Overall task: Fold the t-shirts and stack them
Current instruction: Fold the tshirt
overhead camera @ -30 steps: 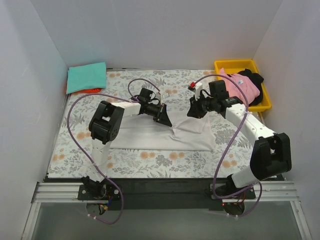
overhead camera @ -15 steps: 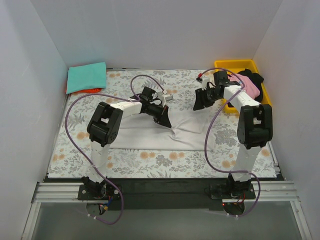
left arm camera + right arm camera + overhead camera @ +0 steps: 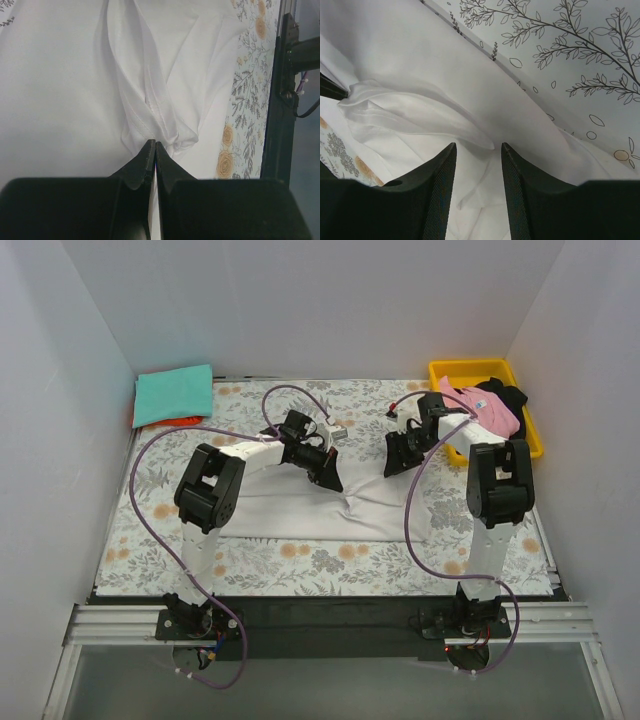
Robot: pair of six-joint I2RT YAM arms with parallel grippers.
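White t-shirt spread mid-table, one arm pinching it and the other open above it.

On the floral table cloth (image 3: 150, 530) the white t-shirt (image 3: 300, 515) lies across the middle of the table. A teal t-shirt (image 3: 172, 393) sits folded on an orange t-shirt (image 3: 165, 421) at the far left corner, and the yellow bin (image 3: 470, 368) at far right holds the pink t-shirt (image 3: 488, 410) and black t-shirt (image 3: 512, 397). The left gripper (image 3: 152, 150) has its jaws shut on a puckered ridge of the white cloth. The right gripper (image 3: 477, 150) hangs just over a fold, jaws partly apart, holding nothing. The cloth looks light, thin and limp — likely to sag and bunch — so hems or corners seem the best hold.
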